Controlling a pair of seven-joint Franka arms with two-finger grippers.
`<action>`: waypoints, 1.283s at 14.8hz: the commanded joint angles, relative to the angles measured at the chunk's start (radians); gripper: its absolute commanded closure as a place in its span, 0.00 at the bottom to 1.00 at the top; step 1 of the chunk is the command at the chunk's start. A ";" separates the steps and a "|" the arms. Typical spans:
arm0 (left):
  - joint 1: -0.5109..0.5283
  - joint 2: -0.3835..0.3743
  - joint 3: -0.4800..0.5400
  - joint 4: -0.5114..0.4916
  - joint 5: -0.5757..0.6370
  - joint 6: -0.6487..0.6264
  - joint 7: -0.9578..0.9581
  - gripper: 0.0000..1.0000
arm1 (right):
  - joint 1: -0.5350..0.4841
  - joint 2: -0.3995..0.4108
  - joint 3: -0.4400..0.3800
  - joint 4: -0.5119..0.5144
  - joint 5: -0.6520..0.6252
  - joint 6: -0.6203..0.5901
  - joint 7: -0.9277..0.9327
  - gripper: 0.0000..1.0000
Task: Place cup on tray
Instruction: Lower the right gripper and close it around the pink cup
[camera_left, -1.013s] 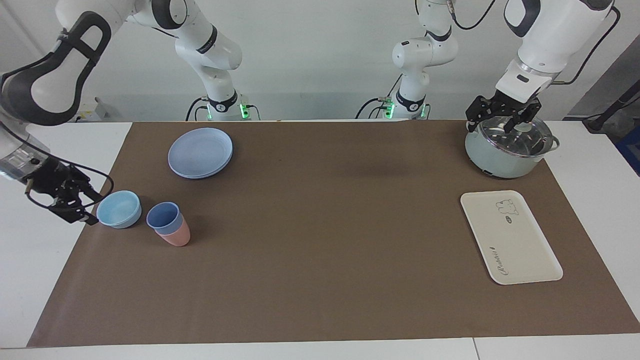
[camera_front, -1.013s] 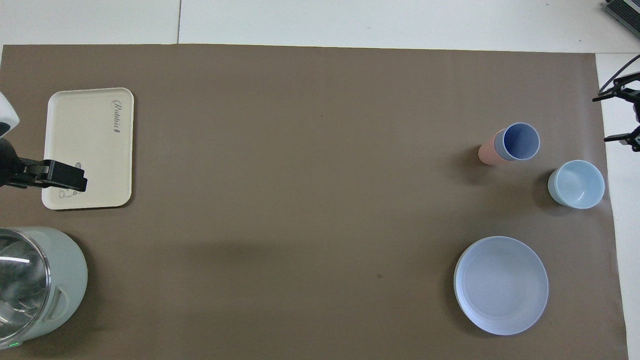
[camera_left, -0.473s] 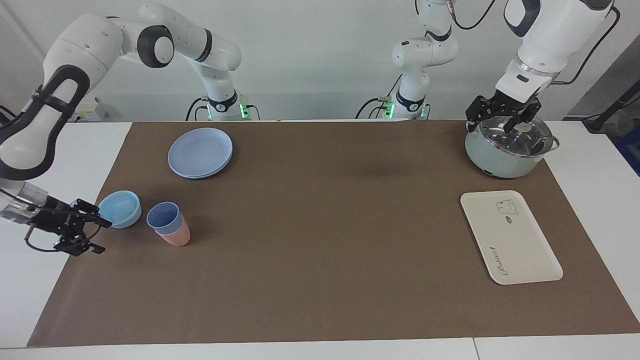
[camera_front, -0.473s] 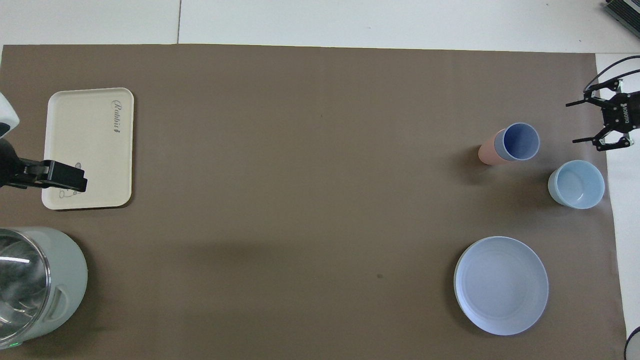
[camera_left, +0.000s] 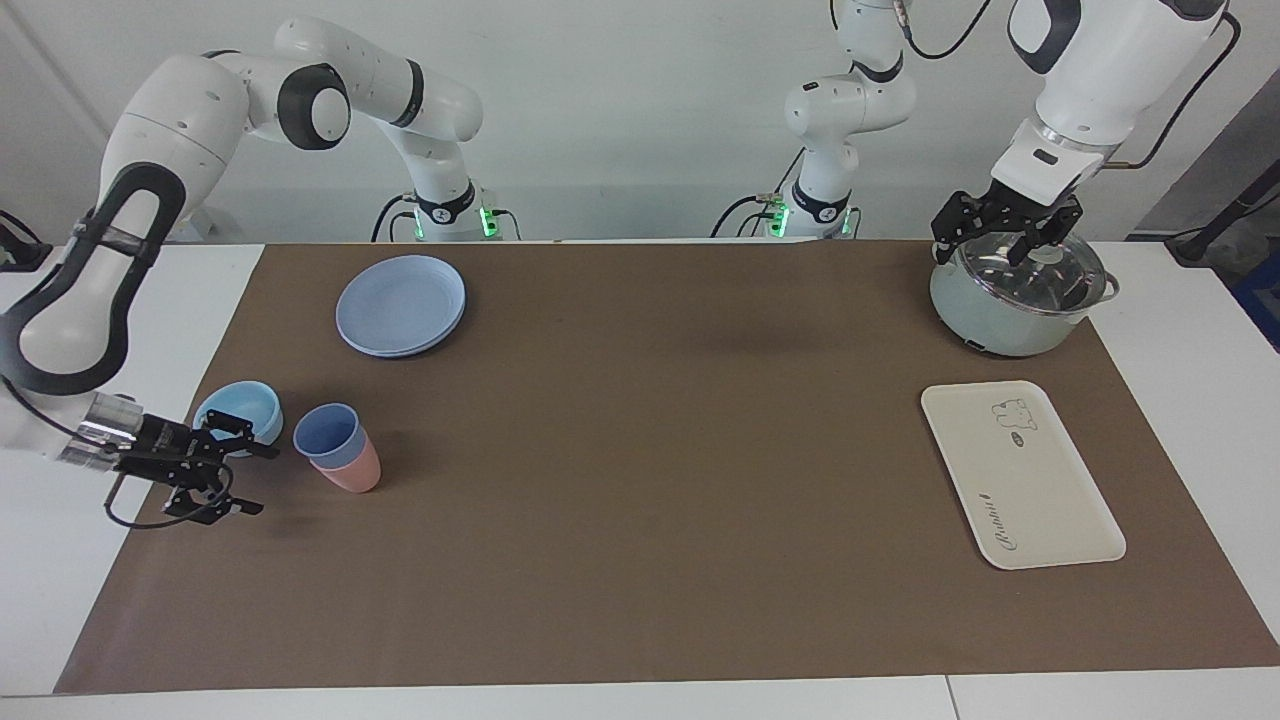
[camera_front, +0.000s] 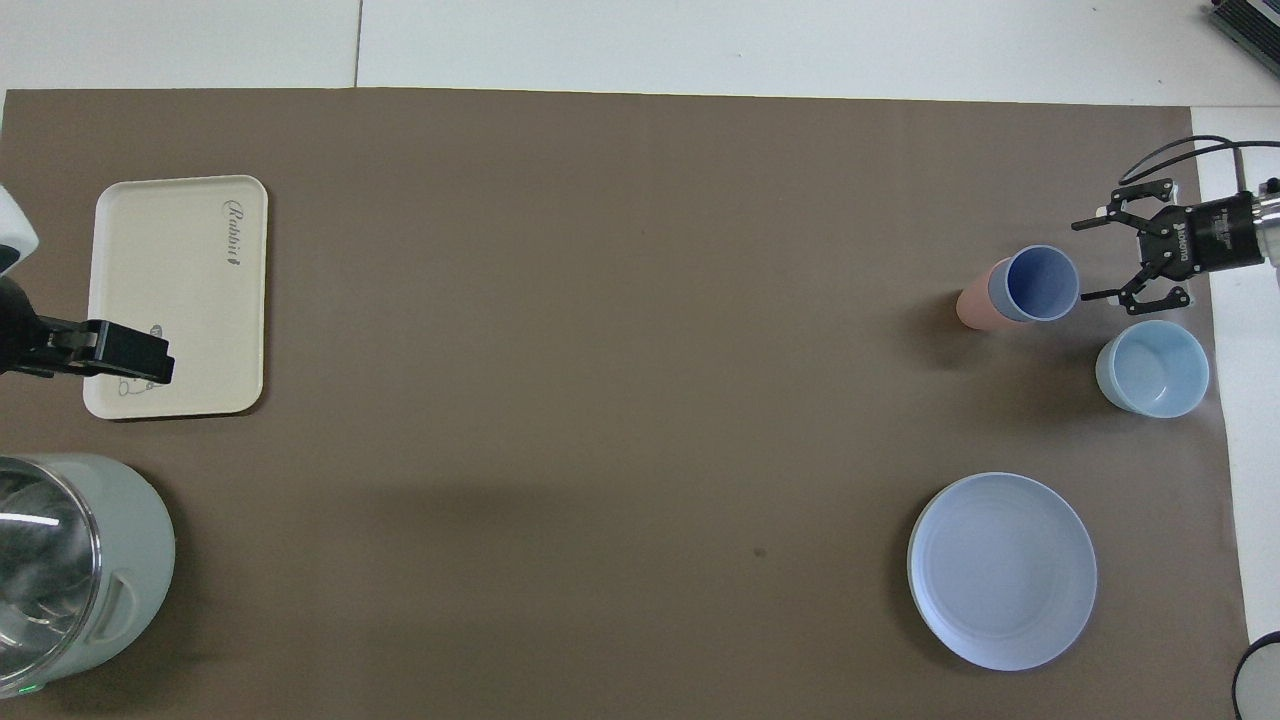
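Observation:
The periwinkle-blue cup (camera_left: 327, 432) stands upright, nested in a pink cup (camera_left: 357, 476), toward the right arm's end of the table; it also shows in the overhead view (camera_front: 1040, 282). My right gripper (camera_left: 258, 480) is open, slants down and hangs low over the mat beside the cup, its fingertips a short gap from it; it also shows in the overhead view (camera_front: 1085, 260). The cream-white tray (camera_left: 1020, 480) lies empty toward the left arm's end, also in the overhead view (camera_front: 180, 290). My left gripper (camera_left: 1000, 235) waits, open, high over the tray's end of the table.
A light-blue bowl (camera_left: 240, 415) stands close beside the right gripper, nearer to the robots than the cup. A round blue plate (camera_left: 400, 303) lies nearer still. A pale green pot with a glass lid (camera_left: 1015, 295) stands nearer to the robots than the tray.
My right gripper has swung in from the table's end, lowered and turned, its open fingers now pointing at the cup. The left arm, cup and tray have not moved.

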 joint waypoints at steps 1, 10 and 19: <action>0.013 -0.023 -0.009 -0.019 0.012 -0.008 -0.004 0.00 | -0.008 -0.014 0.011 -0.096 0.042 -0.005 -0.098 0.10; 0.013 -0.023 -0.009 -0.019 0.012 -0.010 -0.004 0.00 | -0.002 -0.086 0.011 -0.304 0.200 0.013 -0.160 0.11; 0.013 -0.023 -0.009 -0.019 0.012 -0.008 -0.004 0.00 | 0.023 -0.111 0.013 -0.378 0.295 0.070 -0.162 0.12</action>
